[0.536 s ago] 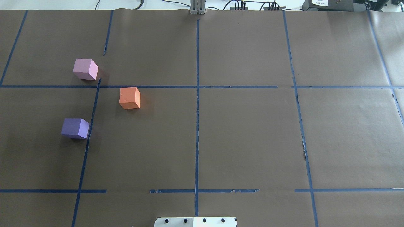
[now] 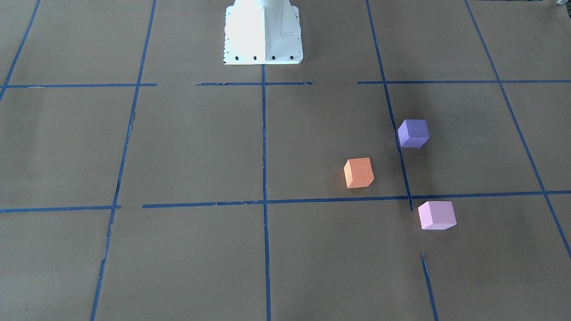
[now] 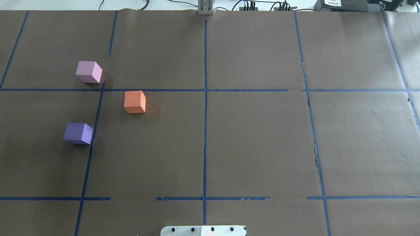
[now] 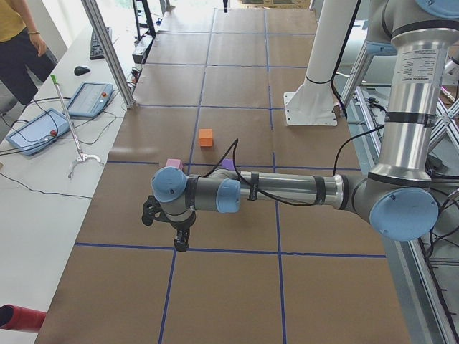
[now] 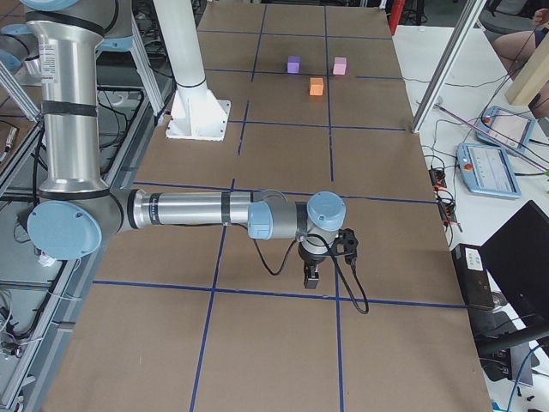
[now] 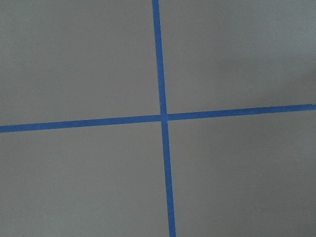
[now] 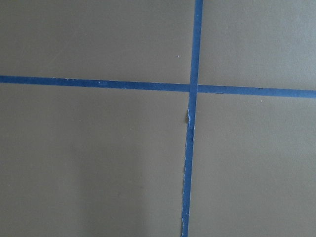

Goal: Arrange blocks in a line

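Note:
Three cubes lie apart on the brown paper on my left half. The orange block (image 3: 135,102) is nearest the centre line. The violet-purple block (image 3: 78,133) lies nearer my base, and the pale pink-lilac block (image 3: 88,71) lies farther out. They form a loose triangle, also in the front view: orange (image 2: 358,172), purple (image 2: 413,133), pink (image 2: 436,215). My left gripper (image 4: 179,240) hangs over a tape crossing, well away from the blocks. My right gripper (image 5: 311,276) hangs over the far right end. Both show only in side views, so I cannot tell whether they are open or shut.
Blue tape lines (image 3: 204,114) divide the brown paper into squares. The white robot base (image 2: 263,33) stands at the table's middle edge. Teach pendants (image 4: 92,99) and a grabber tool lie on the side bench, where a person (image 4: 18,36) stands.

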Controlling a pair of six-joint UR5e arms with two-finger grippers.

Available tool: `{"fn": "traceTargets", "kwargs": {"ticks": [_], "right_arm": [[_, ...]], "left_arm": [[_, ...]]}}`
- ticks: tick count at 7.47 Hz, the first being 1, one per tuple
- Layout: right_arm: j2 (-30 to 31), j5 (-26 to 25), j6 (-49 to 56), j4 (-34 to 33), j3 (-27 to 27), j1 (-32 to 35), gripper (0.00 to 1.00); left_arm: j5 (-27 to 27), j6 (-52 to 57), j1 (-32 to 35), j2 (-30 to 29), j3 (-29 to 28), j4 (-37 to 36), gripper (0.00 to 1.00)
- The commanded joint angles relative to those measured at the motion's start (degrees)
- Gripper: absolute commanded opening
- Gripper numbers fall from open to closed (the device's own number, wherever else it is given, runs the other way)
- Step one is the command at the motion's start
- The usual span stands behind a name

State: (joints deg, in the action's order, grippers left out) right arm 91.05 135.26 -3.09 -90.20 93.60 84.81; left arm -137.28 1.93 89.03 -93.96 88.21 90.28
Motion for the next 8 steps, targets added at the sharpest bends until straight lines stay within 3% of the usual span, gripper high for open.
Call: {"fn": "traceTargets", "kwargs": {"ticks": [1, 4, 6, 8], "right_arm": [[0.0, 0.0, 0.01, 0.02, 0.0, 0.0, 1.0], [0.0, 0.0, 0.01, 0.02, 0.0, 0.0, 1.0], [0.0, 0.0, 0.01, 0.02, 0.0, 0.0, 1.0], [0.0, 0.0, 0.01, -0.06, 0.0, 0.0, 1.0]], "left_arm": [[0.08, -0.17, 0.01, 0.18, 0.03, 0.33, 1.0], [-0.27, -10.85, -1.65, -1.4, 4.23, 1.73, 1.0], [-0.1, -22.19, -13.04, -4.02, 9.42, 4.36, 1.0], [0.08, -30.71, -22.61, -14.36, 9.18, 4.2, 1.0]]}}
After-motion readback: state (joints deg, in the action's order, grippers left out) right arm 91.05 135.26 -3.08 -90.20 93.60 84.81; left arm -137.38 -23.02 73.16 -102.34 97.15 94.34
